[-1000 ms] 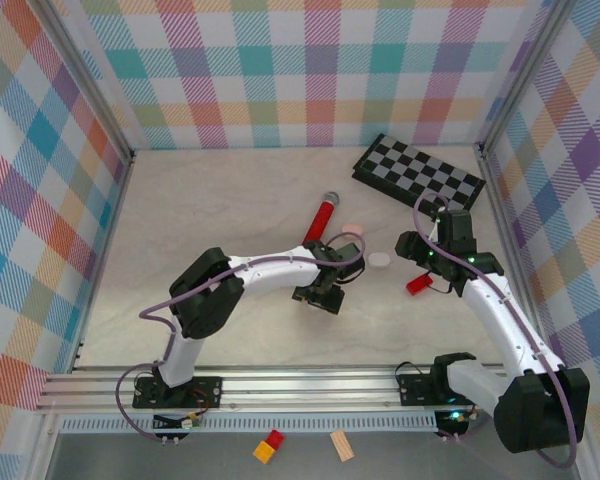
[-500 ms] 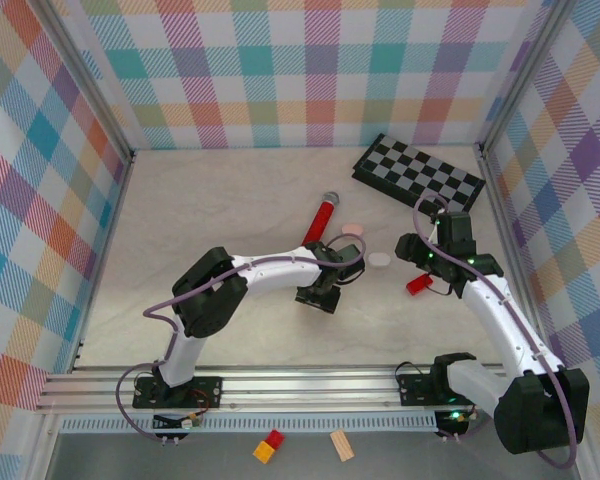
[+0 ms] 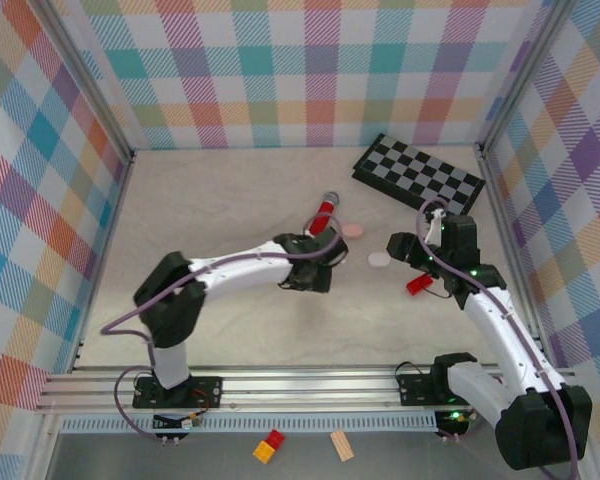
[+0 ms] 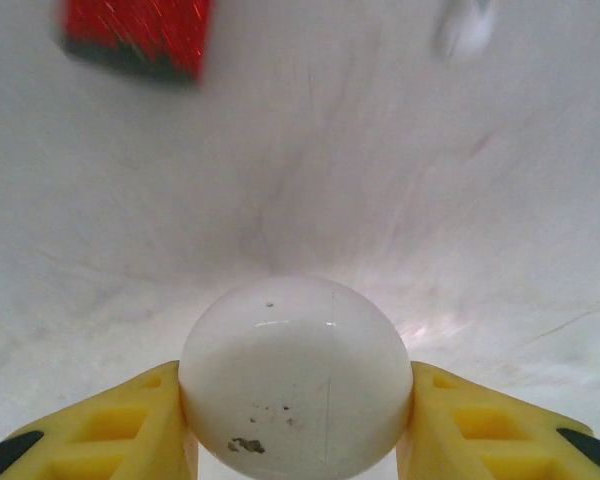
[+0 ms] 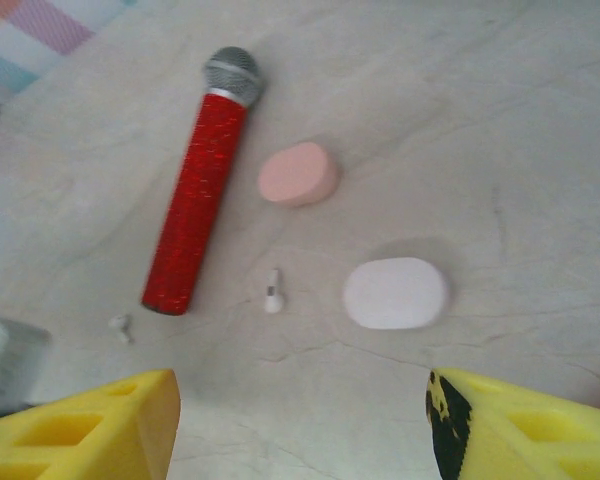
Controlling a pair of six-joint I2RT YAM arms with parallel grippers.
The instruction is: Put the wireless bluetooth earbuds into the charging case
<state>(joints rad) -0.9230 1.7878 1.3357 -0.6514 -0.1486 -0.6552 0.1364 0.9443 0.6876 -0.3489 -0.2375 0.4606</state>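
Observation:
My left gripper (image 4: 296, 400) is shut on a white pebble-shaped charging case (image 4: 295, 375), its yellow fingers (image 4: 120, 425) pressing both sides. In the top view that gripper (image 3: 310, 268) sits just below the red microphone (image 3: 322, 212). My right gripper (image 5: 300, 420) is open over bare table, with nothing between its fingers. Ahead of it lie a white earbud (image 5: 273, 295), a second white earbud (image 5: 120, 325) at the left, a closed white case (image 5: 396, 293) and a pink case (image 5: 298, 174). A blurred white earbud (image 4: 467, 25) lies beyond the held case.
The red microphone (image 5: 195, 190) lies left of the pink case. A checkerboard (image 3: 418, 172) sits at the back right. A small red object (image 3: 417, 285) rests under the right arm (image 3: 450, 250). Coloured blocks (image 3: 270, 445) lie in front of the rail.
My left gripper has moved up and left toward the microphone, carrying the white case. The right gripper has shifted slightly up and left.

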